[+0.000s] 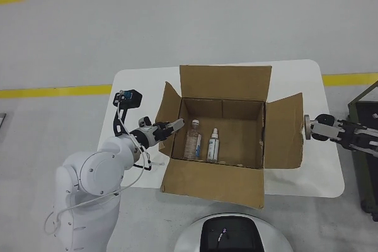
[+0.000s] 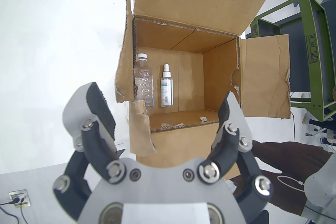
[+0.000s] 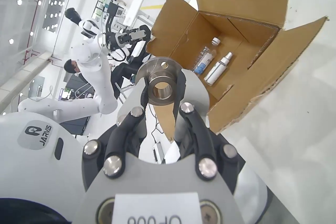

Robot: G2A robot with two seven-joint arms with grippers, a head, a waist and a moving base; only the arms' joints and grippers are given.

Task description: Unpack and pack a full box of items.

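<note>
At the cardboard box's (image 1: 214, 183) left flap, the left pincer (image 1: 174, 125) hangs with its fingers apart. Off the box's right flap, the right pincer (image 3: 162, 93) is clamped on a metal ring (image 3: 157, 70). Inside the box, near its left wall, a clear bottle (image 1: 193, 140) and a spray bottle (image 1: 213, 145) lie side by side.

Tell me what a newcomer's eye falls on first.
An open cardboard box sits on the table, flaps spread, a clear bottle and a white spray bottle lying side by side inside. Beyond its right flap the right claw grips a metal ring; the left claw hangs open at the left flap.
</note>
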